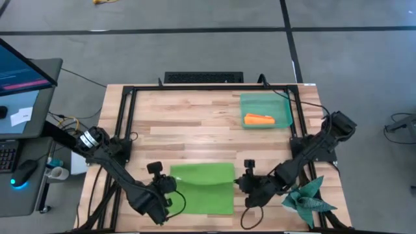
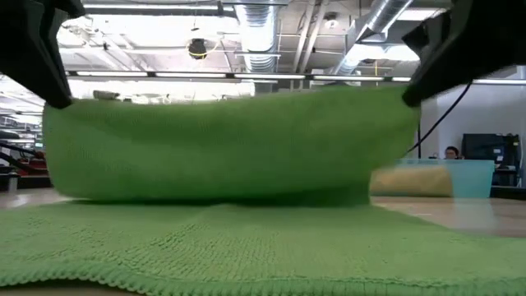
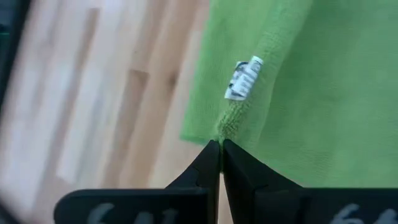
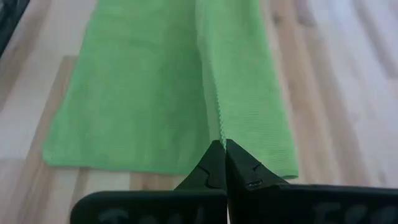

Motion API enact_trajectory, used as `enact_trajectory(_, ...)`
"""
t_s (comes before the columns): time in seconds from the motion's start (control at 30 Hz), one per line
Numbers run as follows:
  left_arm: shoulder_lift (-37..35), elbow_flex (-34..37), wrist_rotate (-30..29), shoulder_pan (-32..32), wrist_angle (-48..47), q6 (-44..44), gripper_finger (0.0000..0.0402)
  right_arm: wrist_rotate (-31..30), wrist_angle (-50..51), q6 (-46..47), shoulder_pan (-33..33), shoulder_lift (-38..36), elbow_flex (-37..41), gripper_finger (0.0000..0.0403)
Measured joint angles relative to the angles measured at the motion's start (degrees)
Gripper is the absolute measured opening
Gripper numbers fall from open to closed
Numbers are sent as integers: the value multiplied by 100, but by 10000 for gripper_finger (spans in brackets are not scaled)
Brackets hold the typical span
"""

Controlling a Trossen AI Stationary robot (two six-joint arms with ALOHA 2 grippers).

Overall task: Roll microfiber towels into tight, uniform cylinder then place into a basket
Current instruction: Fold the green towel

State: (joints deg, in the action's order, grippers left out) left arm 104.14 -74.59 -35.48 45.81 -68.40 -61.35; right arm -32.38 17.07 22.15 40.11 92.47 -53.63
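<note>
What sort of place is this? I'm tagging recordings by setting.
Probably a lab or workshop in an industrial hall: exposed ducts run overhead, the wooden table stands on a bare concrete floor, and a monitor sits at a desk beside it.

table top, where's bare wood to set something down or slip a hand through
Bare wood runs across the table middle, between the green towel and the basket, and left of the basket. The near edge is crowded: left gripper and right gripper pinch the towel's sides, with the teal star cloth at right.
</note>
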Motion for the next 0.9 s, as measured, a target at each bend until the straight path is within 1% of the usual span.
enact_trajectory(0.1, 0, 0, 168, 34, 153, 33, 4, 212, -284, 165, 41, 226, -15, 5)
enact_trajectory(0.23, 0, 0, 463, 43, 184, 46, 4, 315, -417, 353, 126, 593, -23, 5)
enact_trajectory(0.43, 0, 0, 844, 114, 203, 33, 4, 407, -434, 521, 236, 1074, -410, 5)
enact_trajectory(0.57, 0, 0, 872, 119, 293, 33, 4, 486, -409, 461, 281, 1280, -689, 5)
enact_trajectory(0.7, 0, 0, 874, 127, 662, 192, 4, 573, -300, 440, 354, 1370, -956, 5)
enact_trajectory(0.9, 0, 0, 997, 274, 1039, 202, 4, 804, -76, 502, 517, 1372, -1051, 5)
